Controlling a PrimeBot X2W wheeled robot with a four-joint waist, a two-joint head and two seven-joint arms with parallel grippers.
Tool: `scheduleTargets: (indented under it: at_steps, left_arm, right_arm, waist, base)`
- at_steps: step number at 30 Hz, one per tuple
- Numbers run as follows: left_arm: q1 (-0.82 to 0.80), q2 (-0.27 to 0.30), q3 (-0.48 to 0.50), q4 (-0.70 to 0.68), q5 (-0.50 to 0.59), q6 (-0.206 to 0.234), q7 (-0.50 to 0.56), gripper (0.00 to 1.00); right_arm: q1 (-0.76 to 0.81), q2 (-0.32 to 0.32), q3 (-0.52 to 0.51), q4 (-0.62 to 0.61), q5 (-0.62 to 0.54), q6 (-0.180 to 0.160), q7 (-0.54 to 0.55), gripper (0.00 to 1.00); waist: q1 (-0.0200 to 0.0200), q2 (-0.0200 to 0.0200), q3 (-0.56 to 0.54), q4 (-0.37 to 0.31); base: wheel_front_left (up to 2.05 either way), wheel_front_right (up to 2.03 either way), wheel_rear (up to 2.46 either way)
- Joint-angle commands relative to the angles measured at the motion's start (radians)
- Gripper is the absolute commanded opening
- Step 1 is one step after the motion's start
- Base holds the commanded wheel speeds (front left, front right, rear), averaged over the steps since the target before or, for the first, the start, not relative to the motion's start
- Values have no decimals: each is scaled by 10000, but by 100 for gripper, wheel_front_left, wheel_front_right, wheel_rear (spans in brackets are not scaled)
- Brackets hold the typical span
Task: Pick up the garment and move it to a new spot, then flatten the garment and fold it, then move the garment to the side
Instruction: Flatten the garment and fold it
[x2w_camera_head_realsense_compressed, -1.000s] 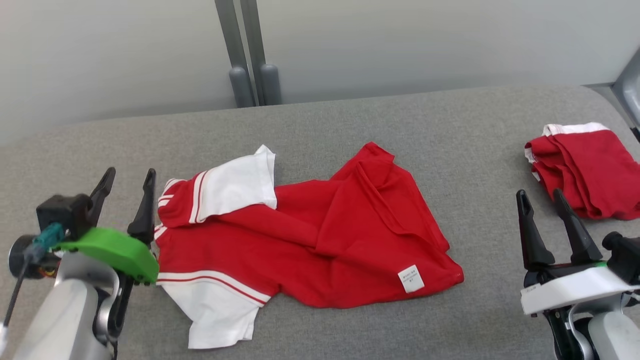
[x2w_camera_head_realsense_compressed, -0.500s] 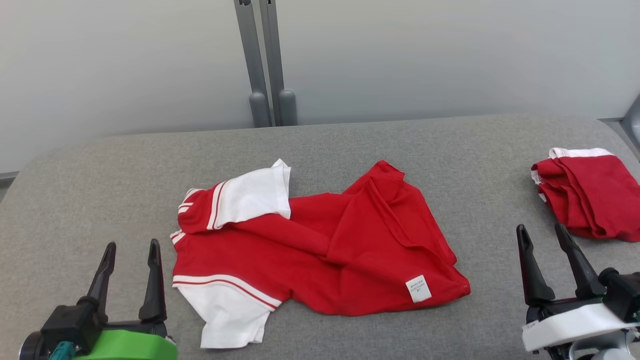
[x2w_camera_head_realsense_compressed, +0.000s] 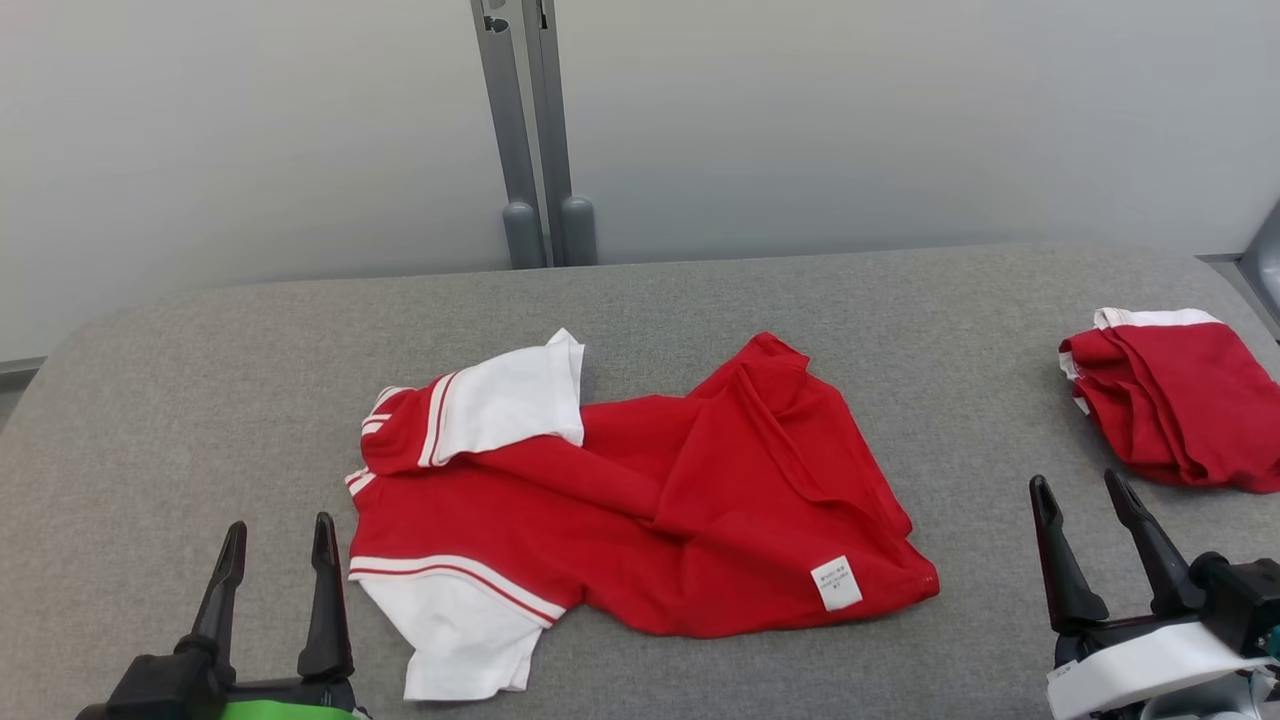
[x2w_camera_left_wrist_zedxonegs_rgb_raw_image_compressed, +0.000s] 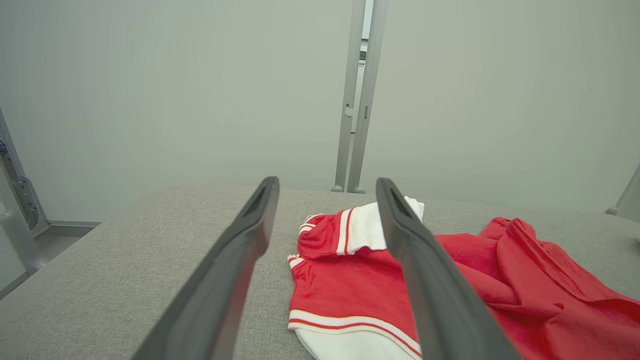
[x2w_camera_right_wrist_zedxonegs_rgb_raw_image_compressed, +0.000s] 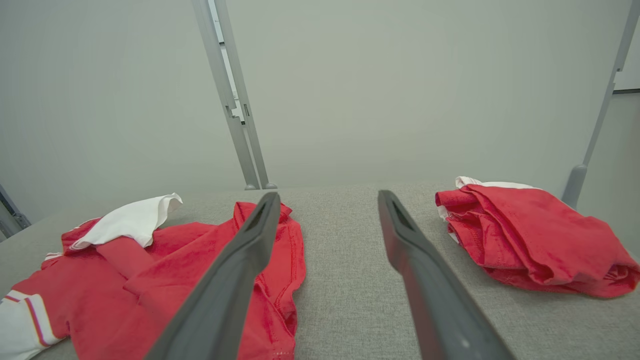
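Red cloth with white, striped sleeves: the shirt (x2w_camera_head_realsense_compressed: 640, 510) lies crumpled in the middle of the table (x2w_camera_head_realsense_compressed: 800, 300), held by nothing. Its body is bunched in slanting folds. One sleeve (x2w_camera_head_realsense_compressed: 505, 400) is flipped over the chest on the far side, and the other (x2w_camera_head_realsense_compressed: 455, 630) is spread toward the near edge. A white label (x2w_camera_head_realsense_compressed: 836, 583) shows at the near right corner, so a hem is probably turned over there.

The left gripper (x2w_camera_head_realsense_compressed: 279, 527) sits at the near left, fingers apart and empty, just beside the near sleeve without touching it. The right gripper (x2w_camera_head_realsense_compressed: 1078, 482) sits at the near right, also spread and empty. It is apart from the shirt's label corner and from a second red-and-white pile (x2w_camera_head_realsense_compressed: 1180, 400) at the far right.

Nothing is flat or folded yet, so I judge this to be the pause before a grasp, either to lift and shift the shirt or to begin spreading it. I cannot tell which. Either way, the next move calls for both grippers to go low and pinch opposite ends. The left would take the sleeve side and the right the label corner, then the two would draw apart to pull the folds out, keeping clear of the pile.

The table is covered in grey woven fabric with rounded corners, and it will likely drag on the cloth. Behind it stand a plain pale wall (x2w_camera_head_realsense_compressed: 900, 110) and two grey posts (x2w_camera_head_realsense_compressed: 530, 130).
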Motion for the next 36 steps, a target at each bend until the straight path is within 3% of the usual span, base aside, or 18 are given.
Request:
scheduleTargets:
  at_steps: [1,8,17,25,36]
  left_arm:
    - [150,-42,75,48,123,-88,-30,100]
    - [280,-178,-27,658,187,-339,181,100]
    - [5,-131,-621,1594,-596,-820,2636,100]
    - [-31,-91,-1007,1425,-1141,-1120,4074,100]
    - [-609,-261,-1378,2125,-1478,-1407,4516,100]
  right_arm:
    - [81,-58,-14,41,25,5,-25,100]
    - [-7,-197,289,466,248,5,96,100]
    - [-588,-847,1798,1358,1480,3,2057,100]
    - [-1147,-915,2284,2020,2310,3,2776,100]
    - [-1664,-673,2374,2831,2597,5,3024,100]
  waist:
    - [0,0,5,12]
    - [0,0,71,70]
    - [0,0,294,252]
    - [0,0,495,479]
    - [0,0,862,654]
  base:
    - [0,0,0]
    - [0,0,0]
    - [0,0,0]
    - [0,0,0]
    - [0,0,0]
